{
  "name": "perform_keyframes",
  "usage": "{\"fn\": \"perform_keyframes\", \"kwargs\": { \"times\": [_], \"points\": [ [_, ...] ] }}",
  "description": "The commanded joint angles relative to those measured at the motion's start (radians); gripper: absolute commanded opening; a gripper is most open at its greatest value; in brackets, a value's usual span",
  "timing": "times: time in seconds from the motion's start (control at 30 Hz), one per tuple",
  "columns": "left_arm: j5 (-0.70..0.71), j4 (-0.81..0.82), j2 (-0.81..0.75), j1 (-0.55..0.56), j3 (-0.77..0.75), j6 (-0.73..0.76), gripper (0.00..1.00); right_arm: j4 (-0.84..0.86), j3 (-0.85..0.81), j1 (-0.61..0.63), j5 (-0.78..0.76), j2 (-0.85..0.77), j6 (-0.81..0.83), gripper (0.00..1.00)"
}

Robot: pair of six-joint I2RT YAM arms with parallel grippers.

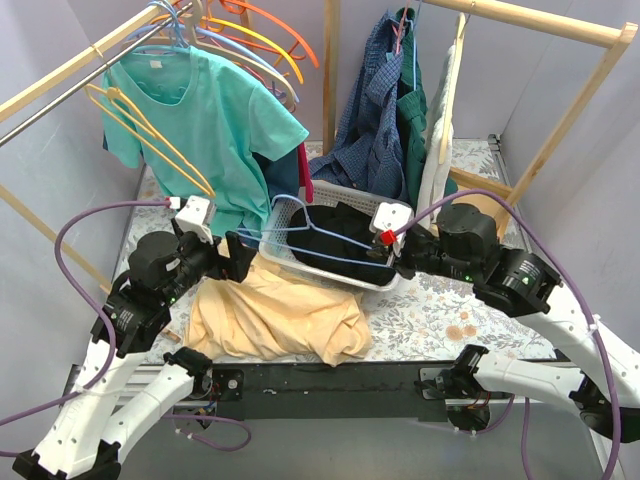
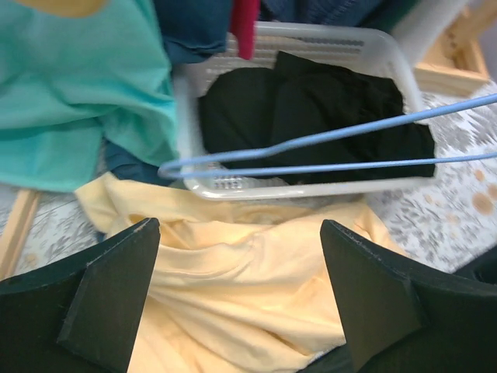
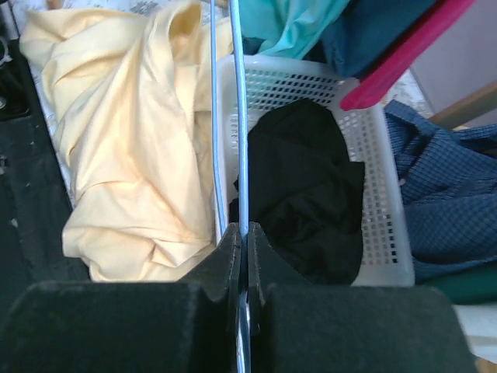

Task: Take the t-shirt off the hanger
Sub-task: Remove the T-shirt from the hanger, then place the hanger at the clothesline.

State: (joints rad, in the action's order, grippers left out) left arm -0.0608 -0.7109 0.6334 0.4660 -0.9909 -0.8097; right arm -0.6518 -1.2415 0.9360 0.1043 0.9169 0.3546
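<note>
Top external view showed your yellow t-shirt (image 1: 280,318) lying off the blue hanger (image 3: 241,140), on the table (image 1: 450,312) by the white basket (image 2: 225,185). Your right claw (image 3: 242,233) was pinched tight on the hanger. Your left claw (image 2: 239,225) hung wide apart over the t-shirt.

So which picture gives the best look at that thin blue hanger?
The left wrist view: the blue hanger shows large, bent end and both wires, against the basket. The top view shows it small, held by the right gripper. The right wrist view shows only two wires leaving the shut gripper.
</note>
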Motion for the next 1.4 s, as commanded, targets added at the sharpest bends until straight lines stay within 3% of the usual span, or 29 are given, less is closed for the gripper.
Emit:
{"fn": "perform_keyframes", "kwargs": {
  "times": [0.0, 0.13, 0.6, 1.13, 1.37],
  "points": [
    [0.252, 0.01, -0.015, 0.0, 0.003, -0.06, 0.86, 0.038, -0.107, -0.002, -0.06, -0.001, 0.011, 0.01],
    [0.34, -0.024, -0.012, 0.0, -0.011, -0.115, 0.89, 0.119, -0.147, -0.002, -0.066, 0.077, 0.011, 0.01],
    [0.305, -0.101, -0.074, 0.0, -0.023, -0.172, 0.91, 0.403, -0.341, -0.002, -0.071, 0.387, 0.02, 0.01],
    [0.276, -0.139, -0.104, 0.0, -0.075, -0.183, 0.92, 0.543, -0.981, -0.002, 0.021, 0.968, -0.017, 0.01],
    [0.263, -0.145, -0.11, 0.0, -0.077, -0.186, 0.92, 0.727, -1.032, -0.003, 0.011, 1.08, -0.091, 0.01]
  ]
}}
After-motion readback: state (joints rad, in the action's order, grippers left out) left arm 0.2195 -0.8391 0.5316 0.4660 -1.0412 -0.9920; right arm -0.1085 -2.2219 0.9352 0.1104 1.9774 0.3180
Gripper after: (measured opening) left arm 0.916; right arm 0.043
